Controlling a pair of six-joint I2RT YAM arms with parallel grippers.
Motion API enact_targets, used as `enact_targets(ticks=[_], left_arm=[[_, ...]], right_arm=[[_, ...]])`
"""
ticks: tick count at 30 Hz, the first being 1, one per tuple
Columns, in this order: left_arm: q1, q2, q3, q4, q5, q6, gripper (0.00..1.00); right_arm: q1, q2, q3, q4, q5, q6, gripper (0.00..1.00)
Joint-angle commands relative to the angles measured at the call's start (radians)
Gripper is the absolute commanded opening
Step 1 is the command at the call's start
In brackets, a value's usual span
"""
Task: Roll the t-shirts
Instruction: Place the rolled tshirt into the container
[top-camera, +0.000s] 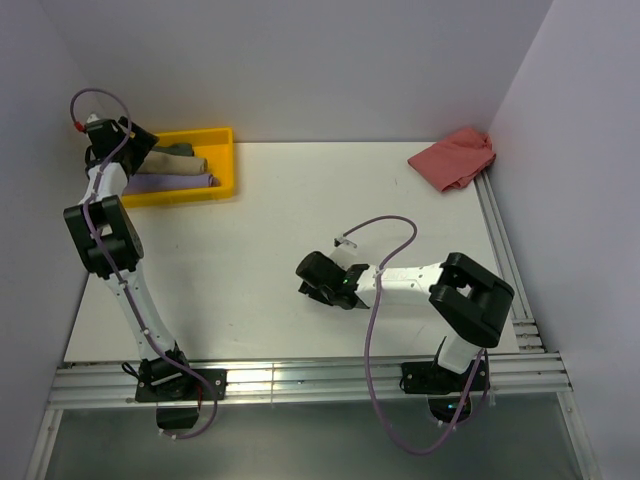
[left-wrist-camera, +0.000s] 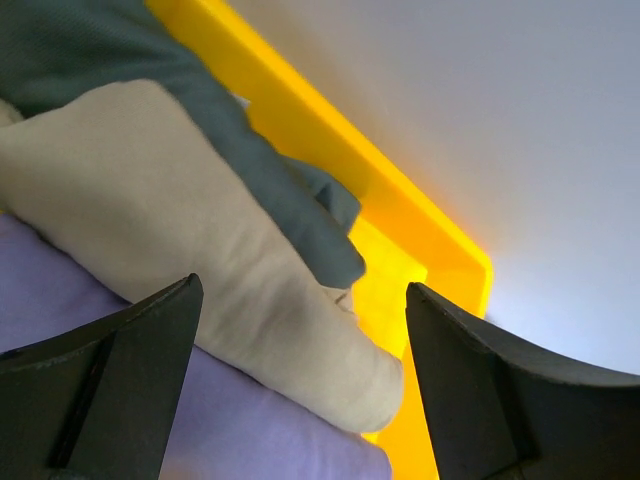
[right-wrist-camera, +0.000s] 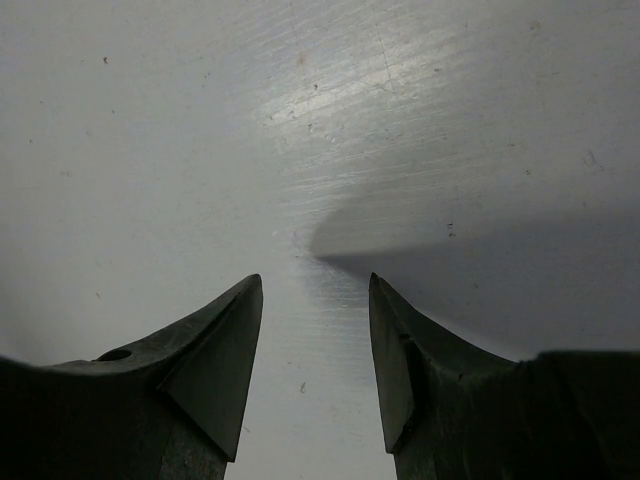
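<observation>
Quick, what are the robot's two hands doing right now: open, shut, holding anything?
Left hand: open, holding nothing, over the beige t-shirt in the yellow tray.
Right hand: open, holding nothing, over the table.

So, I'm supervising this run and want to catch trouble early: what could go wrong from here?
1. The left jaws hang open over the tan-beige rolled cloth tee, which is pressed against the dark grey-green tee and the lilac tee in the yellow plastic tray. Closing could snag a neighbour or loosen the roll.
2. The crumpled salmon-red tee sits at the white table's far right corner, far from the open right jaws, so reaching it may be awkward.
</observation>
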Motion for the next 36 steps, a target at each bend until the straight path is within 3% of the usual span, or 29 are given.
enact_targets(ticks=[1, 6, 13, 14, 20, 25, 27, 28, 36], left_arm=[[-0.004, -0.129, 0.003, 0.030, 0.069, 0.091, 0.88], [-0.003, -0.256, -0.063, 0.009, 0.204, 0.215, 0.87], [-0.019, -0.545, -0.370, -0.040, 0.406, 0.424, 0.88], [-0.027, -0.578, -0.405, -0.079, 0.443, 0.456, 0.92], [-0.125, -0.932, -0.746, -0.134, 0.488, 0.692, 0.93], [-0.199, -1.079, -0.911, -0.198, 0.505, 0.722, 0.93], [-0.216, -1.128, -0.939, -0.215, 0.490, 0.770, 0.93], [-0.242, -1.135, -0.942, -0.263, 0.500, 0.787, 0.99], [-0.279, -1.146, -0.941, -0.349, 0.523, 0.841, 0.99]], right_arm=[[0.006, -0.010, 0.045, 0.012, 0.018, -0.015, 0.54], [0.004, -0.047, 0.059, -0.014, 0.042, -0.029, 0.54], [0.004, -0.194, 0.055, -0.049, 0.116, -0.058, 0.56], [0.004, -0.211, 0.055, -0.055, 0.136, -0.065, 0.56], [0.003, -0.360, 0.027, -0.098, 0.226, -0.084, 0.65], [0.001, -0.460, 0.018, -0.166, 0.294, -0.081, 0.69], [0.000, -0.487, 0.013, -0.204, 0.311, -0.070, 0.70], [0.001, -0.498, 0.003, -0.212, 0.322, -0.052, 0.70], [0.001, -0.619, -0.114, -0.131, 0.331, -0.046, 0.72]])
